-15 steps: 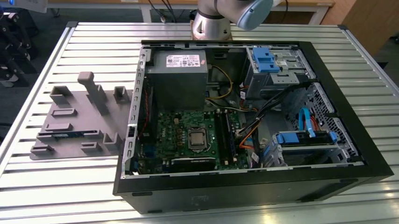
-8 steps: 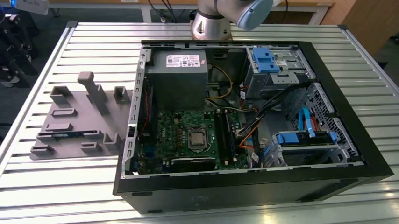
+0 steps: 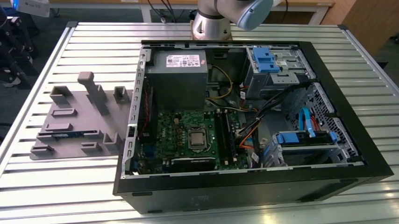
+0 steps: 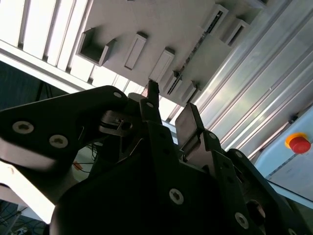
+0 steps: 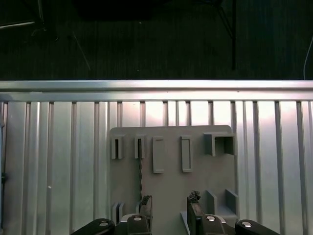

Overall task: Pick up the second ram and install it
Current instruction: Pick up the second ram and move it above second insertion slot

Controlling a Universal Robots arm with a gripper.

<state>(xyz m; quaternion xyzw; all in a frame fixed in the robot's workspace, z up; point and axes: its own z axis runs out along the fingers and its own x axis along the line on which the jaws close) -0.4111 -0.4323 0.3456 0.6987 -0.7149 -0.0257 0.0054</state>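
Slatted metal table (image 5: 58, 147) below, I see the gripper (image 5: 169, 201) part open and empty over the grey fixture tray (image 5: 171, 186), second ram (image 5: 140, 169) on edge in 1 slot.

In the exterior view the arm (image 3: 218, 18) was cut off at twelve o'clock, and the second ram (image 3: 65, 136), at nine o'clock from the computer case (image 3: 249, 186), was too small to make out. In the first wrist view the frame edge cut off the gripper (image 5: 168, 208).
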